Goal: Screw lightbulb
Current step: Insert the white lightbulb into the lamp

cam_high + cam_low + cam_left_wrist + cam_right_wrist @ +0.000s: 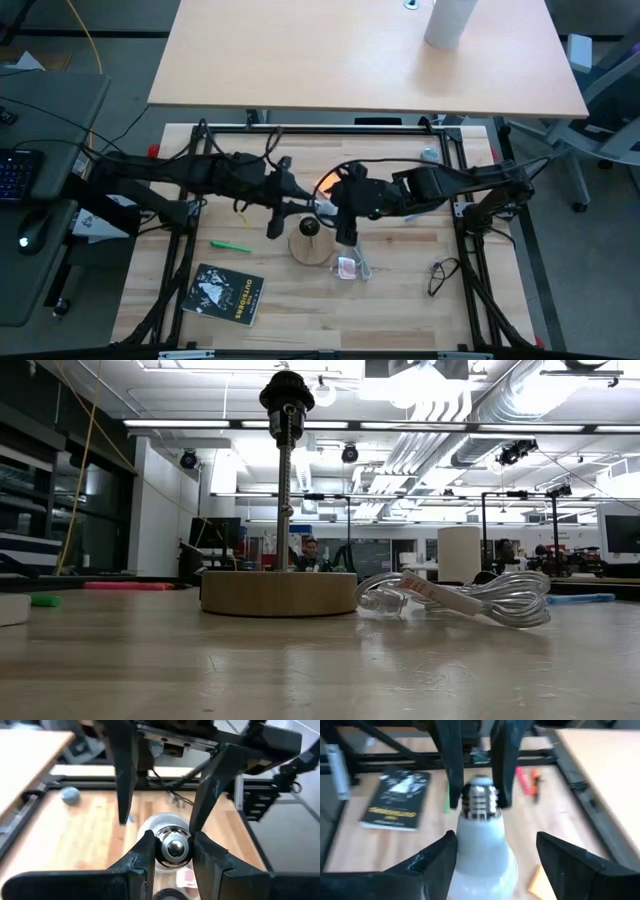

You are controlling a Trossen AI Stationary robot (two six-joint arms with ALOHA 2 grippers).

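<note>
High view: two dark arms meeting just above centre frame over a wooden table (400,300). Left gripper (304,207) in from the left, right gripper (330,208) in from the right, tips nearly nose to nose. Directly below them, a round lamp base (310,247). Orange note (325,184) peeking out just above the tips. Green marker (231,245) left of the base, black book (226,293) at lower left, clear packet (348,268) right of the base, glasses (440,275) at lower right. White roll (446,22) on a second table (300,60) at the top of the frame.

Low view: lamp base at centre left, thin rod rising to a black socket (287,392) at top centre, empty. Clear-wrapped cord (470,598) lying right of the base, green marker at the far left edge. No gripper in this frame.

Left wrist view: bulb (175,847) at lower centre, silver end toward the lens, left fingers (145,855) clamped on its threaded base from both sides. Beyond it, the right gripper's two fingers spread wide, straddling the white globe.

Right wrist view: white globe at bottom centre, threaded base pointing away and pinched by the left gripper's fingers at upper centre. Right gripper's own fingers (437,860) apart, one on each side of the globe, the lower-right one clearly off the glass. Bulb held in the air above the table, away from the socket; book at upper left.
</note>
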